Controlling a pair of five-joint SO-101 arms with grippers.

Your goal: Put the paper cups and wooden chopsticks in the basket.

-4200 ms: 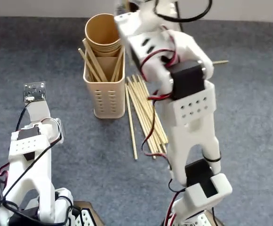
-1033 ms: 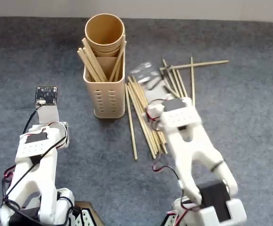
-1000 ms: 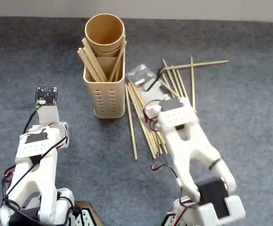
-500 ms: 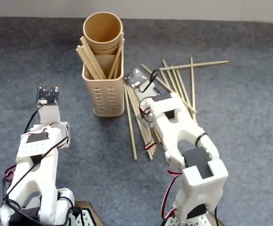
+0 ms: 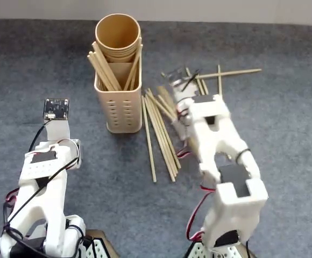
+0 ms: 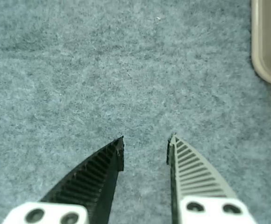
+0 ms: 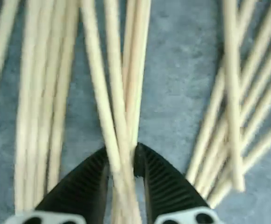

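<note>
A tan slotted basket [image 5: 118,105] stands upright on the grey carpet, holding stacked paper cups [image 5: 117,33] and several wooden chopsticks [image 5: 103,70]. Loose chopsticks [image 5: 158,131] lie to its right, and more [image 5: 223,74] fan out farther back. My right arm [image 5: 210,126] stretches over that pile. My right gripper [image 7: 121,151] is shut on a couple of chopsticks [image 7: 119,116] that run out between its fingers, with others [image 7: 233,93] lying alongside. My left gripper [image 6: 146,140] hovers open above bare carpet, with a basket corner [image 6: 268,46] off to one side.
My left arm [image 5: 43,172] sits at the front left, its camera board [image 5: 55,108] pointing toward the basket. Grey carpet [image 5: 285,134] covers the whole surface, with open room to the right and at the far left.
The right arm came down from beside the basket onto the loose chopsticks, swung left, then back right. The pile has shifted. The left arm shifted slightly to the right.
</note>
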